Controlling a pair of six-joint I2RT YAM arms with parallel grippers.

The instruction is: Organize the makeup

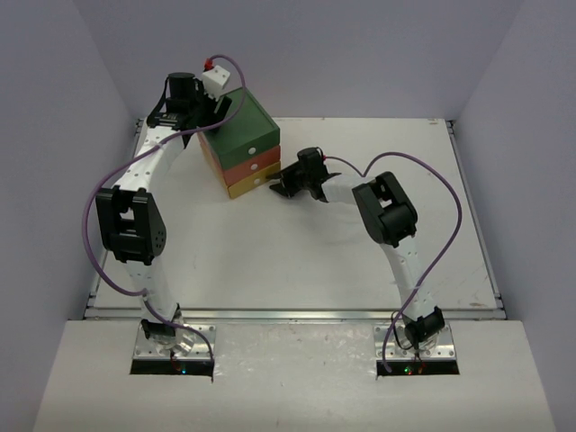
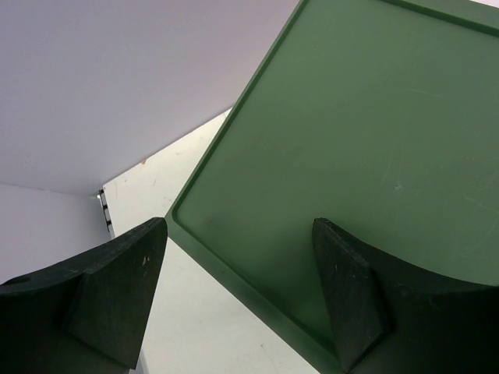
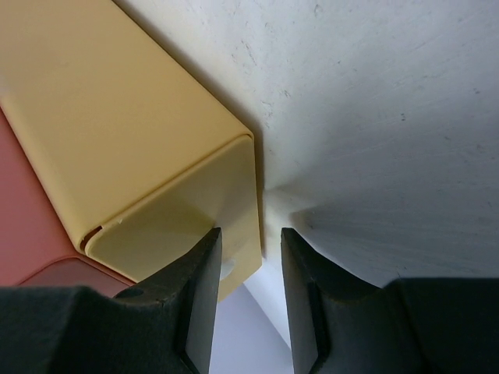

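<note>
No makeup shows in any view; the yellow bottom drawer (image 1: 247,188) of the green-orange-yellow drawer box (image 1: 241,121) is pushed in. My right gripper (image 1: 277,187) is at the drawer's front, its jaws a narrow gap apart. In the right wrist view the right gripper (image 3: 249,234) straddles the front corner of the yellow drawer (image 3: 117,117) without clamping it. My left gripper (image 1: 209,112) is at the box's back left corner. In the left wrist view the left gripper (image 2: 240,230) is open and empty over the green top (image 2: 351,117).
The drawer box stands at the back left of the white table (image 1: 360,252). The orange middle drawer (image 3: 23,210) is shut above the yellow one. Grey walls enclose the table on three sides.
</note>
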